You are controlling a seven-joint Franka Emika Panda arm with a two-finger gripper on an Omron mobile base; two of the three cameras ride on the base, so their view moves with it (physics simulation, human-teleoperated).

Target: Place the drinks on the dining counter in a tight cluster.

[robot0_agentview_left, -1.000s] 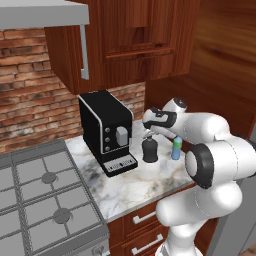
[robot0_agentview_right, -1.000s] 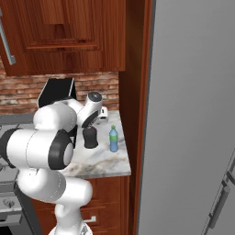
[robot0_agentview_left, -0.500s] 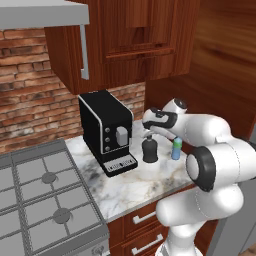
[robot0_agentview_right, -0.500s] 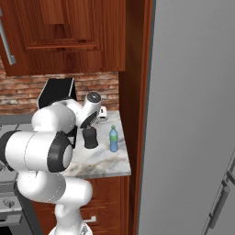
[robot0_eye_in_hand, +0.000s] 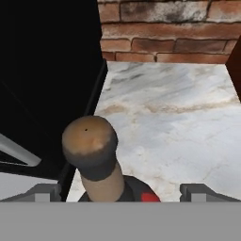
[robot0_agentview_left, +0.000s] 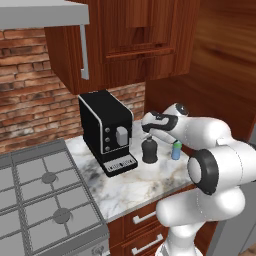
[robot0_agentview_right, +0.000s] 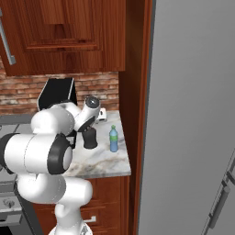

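A red brick wall [robot0_agentview_left: 35, 105] backs the marble table [robot0_agentview_left: 130, 185], which has reddish wood drawers with silver handles [robot0_agentview_left: 142, 218] below it. A black coffee machine [robot0_agentview_left: 106, 131] stands on the table against the brick. Left of the machine lies a grey gas hob [robot0_agentview_left: 42, 200] under a grey hood [robot0_agentview_left: 42, 12]. Dark wood wall cabinets [robot0_agentview_left: 130, 40] hang above the machine. To its right rises a wood panel [robot0_agentview_right: 135, 87], then a tall grey refrigerator [robot0_agentview_right: 193, 114].

Black coffee machine [robot0_agentview_left: 106, 131] on marble worktop [robot0_agentview_left: 131, 186], gas stove [robot0_agentview_left: 41, 208] beside it, brick wall [robot0_agentview_left: 31, 110], wooden cabinets [robot0_agentview_left: 131, 41] above
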